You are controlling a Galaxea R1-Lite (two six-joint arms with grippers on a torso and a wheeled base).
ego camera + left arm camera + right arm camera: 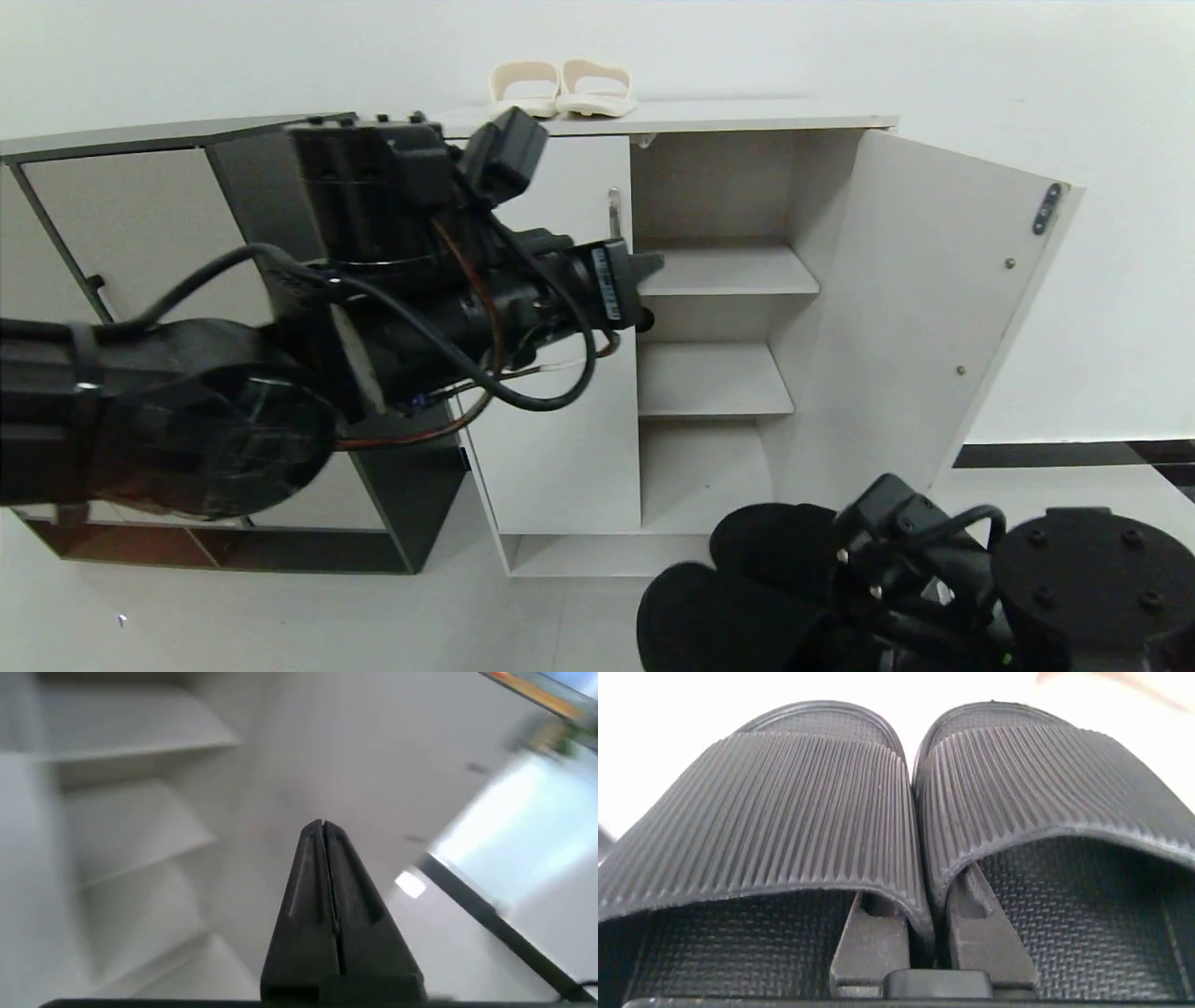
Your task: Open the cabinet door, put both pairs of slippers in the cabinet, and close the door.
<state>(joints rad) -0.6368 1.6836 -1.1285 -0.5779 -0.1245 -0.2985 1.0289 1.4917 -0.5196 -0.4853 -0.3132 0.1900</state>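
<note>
**A:** How far along?

**B:** The left claw [322, 831] is pressed together and empty, up by the cabinet [747, 117]. The cream slippers [563, 89] sit on top. The shelves [714, 378] are bare and the door [924, 317] stands wide.

**A:** And the right?

**B:** The right claw [924, 938] pinches the black slippers [785, 812] by their straps, low before the opening. By my reckoning, only the opening is done.

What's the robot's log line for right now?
door: open | left end effector: shut | right end effector: shut on black slippers | cream slippers: on cabinet top
</note>
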